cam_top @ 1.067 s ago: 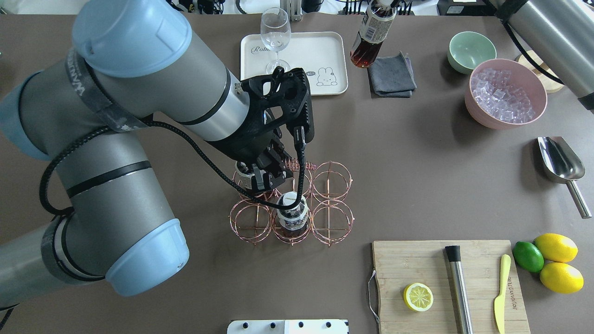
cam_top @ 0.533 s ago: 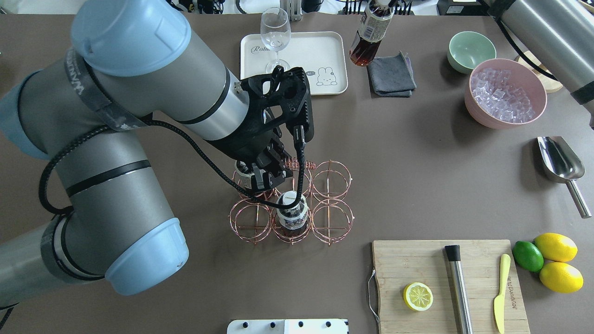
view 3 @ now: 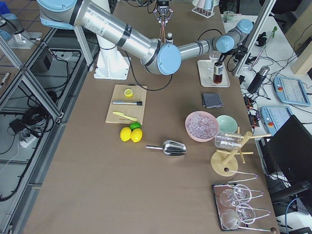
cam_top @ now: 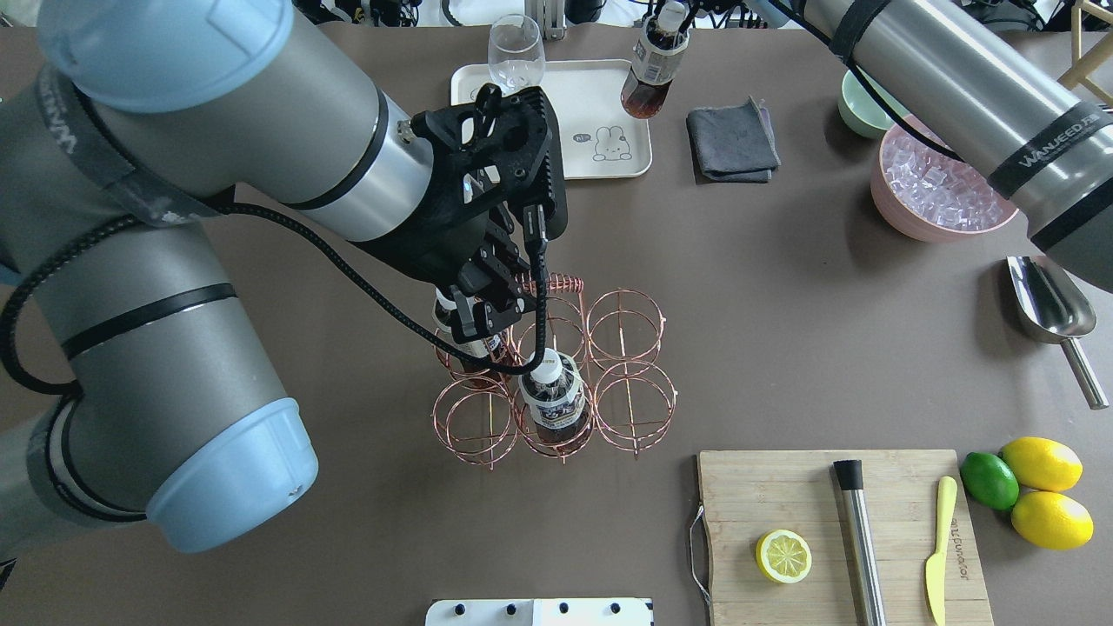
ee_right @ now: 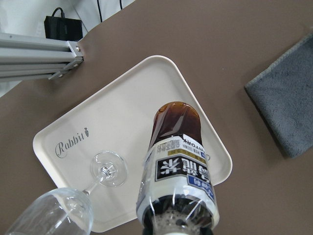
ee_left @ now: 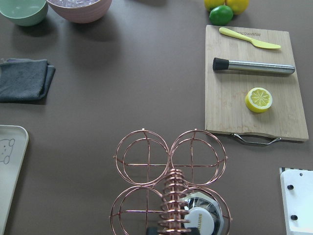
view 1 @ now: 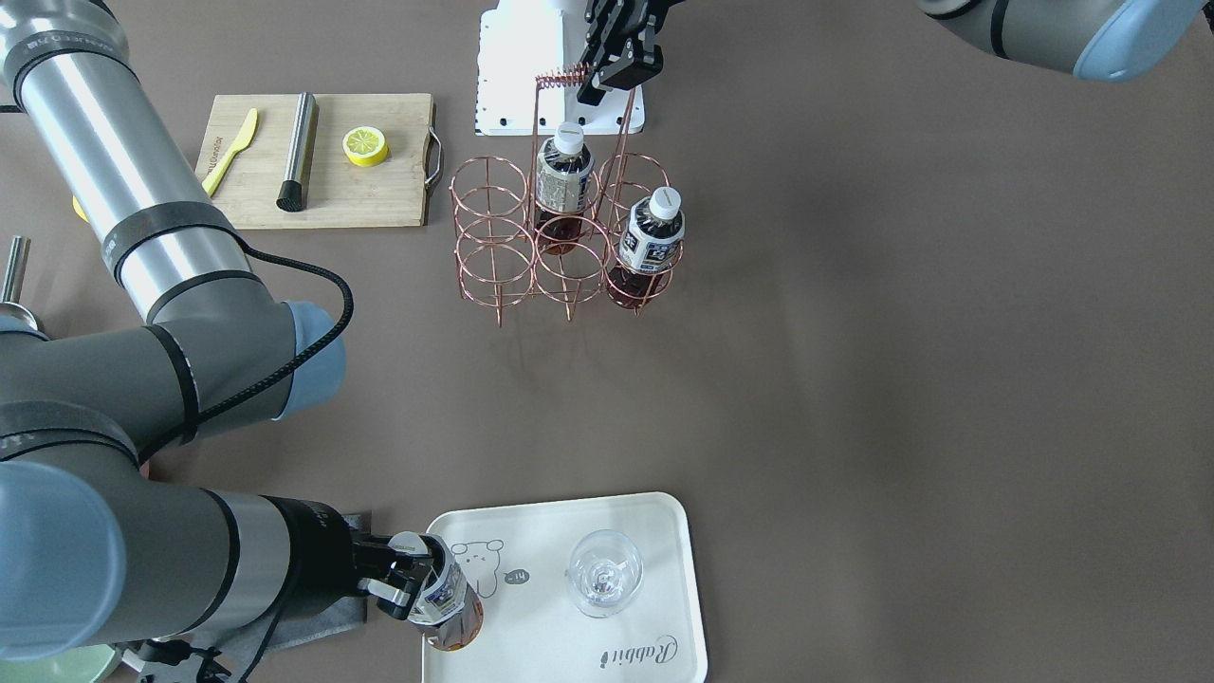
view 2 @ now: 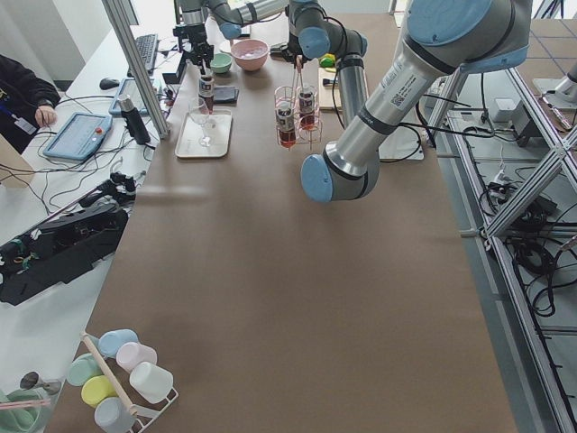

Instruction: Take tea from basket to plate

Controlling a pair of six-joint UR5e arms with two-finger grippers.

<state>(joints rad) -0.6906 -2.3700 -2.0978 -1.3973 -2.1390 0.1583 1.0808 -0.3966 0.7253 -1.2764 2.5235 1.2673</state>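
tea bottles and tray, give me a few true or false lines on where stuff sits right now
1. Two bottles stand in the basket. True.
2. The glass lies on its side on the tray. False: it stands upright there.
3. The right tool holds a third bottle at the tray's edge. True.
4. The lemon half sits in the pink bowl. False: it is on the cutting board; the bowl holds ice.

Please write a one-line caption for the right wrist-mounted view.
Tea bottle held over the Rabbit tray, beside a stemmed glass.
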